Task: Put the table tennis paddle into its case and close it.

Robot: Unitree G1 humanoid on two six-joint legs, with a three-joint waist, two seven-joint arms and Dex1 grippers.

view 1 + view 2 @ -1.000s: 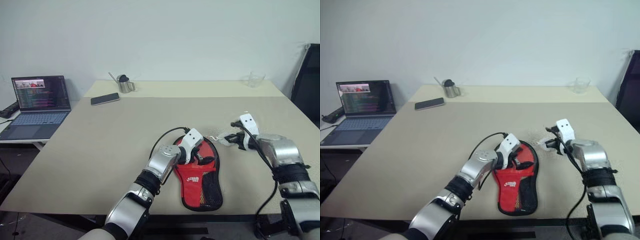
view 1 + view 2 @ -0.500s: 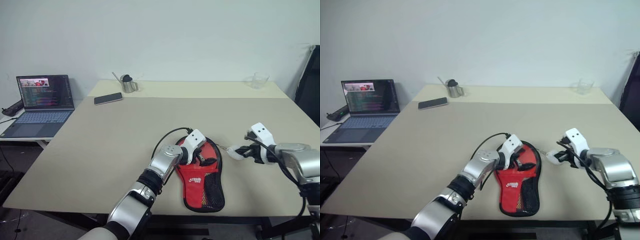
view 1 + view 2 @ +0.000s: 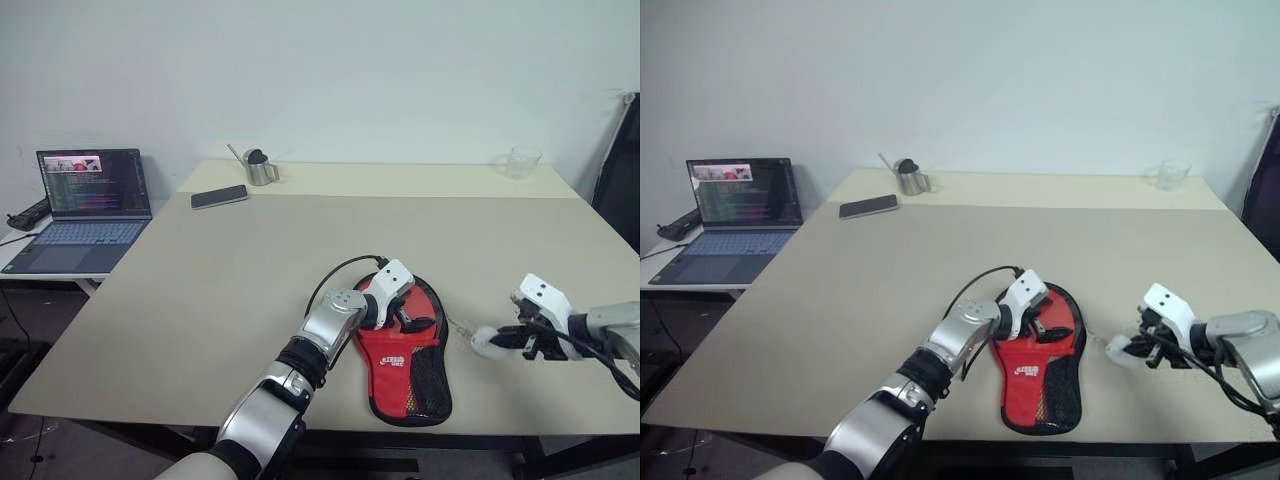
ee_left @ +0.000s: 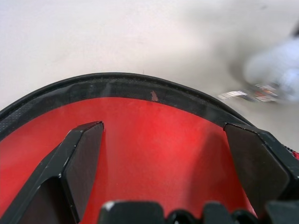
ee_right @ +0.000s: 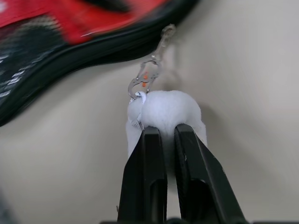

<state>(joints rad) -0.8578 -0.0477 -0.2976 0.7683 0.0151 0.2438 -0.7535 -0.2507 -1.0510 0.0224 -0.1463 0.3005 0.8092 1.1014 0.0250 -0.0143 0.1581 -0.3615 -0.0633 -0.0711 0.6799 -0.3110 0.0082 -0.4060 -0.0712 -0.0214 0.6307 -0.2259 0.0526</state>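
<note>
The case (image 3: 405,362) lies flat on the table near the front edge, red side with black mesh pocket up. My left gripper (image 3: 408,318) rests on its round end, open, with both black fingers (image 4: 79,161) spread over the red fabric (image 4: 159,140). A white pompom (image 5: 168,109) hangs on a small metal clip (image 5: 147,79) that leads to the case's black rim. My right gripper (image 5: 169,135) is shut on that pompom, just right of the case (image 3: 1040,360). The table tennis paddle is hidden.
At the far left a laptop (image 3: 85,200) stands open on a side table. A phone (image 3: 220,196) and a metal cup (image 3: 260,168) sit at the back left, a clear glass (image 3: 523,160) at the back right. A black chair (image 3: 620,170) stands beyond the right edge.
My right gripper has drawn back toward the front right with the pompom, along the case's right rim. The left gripper has stayed on the case. The camera shifted slightly.
</note>
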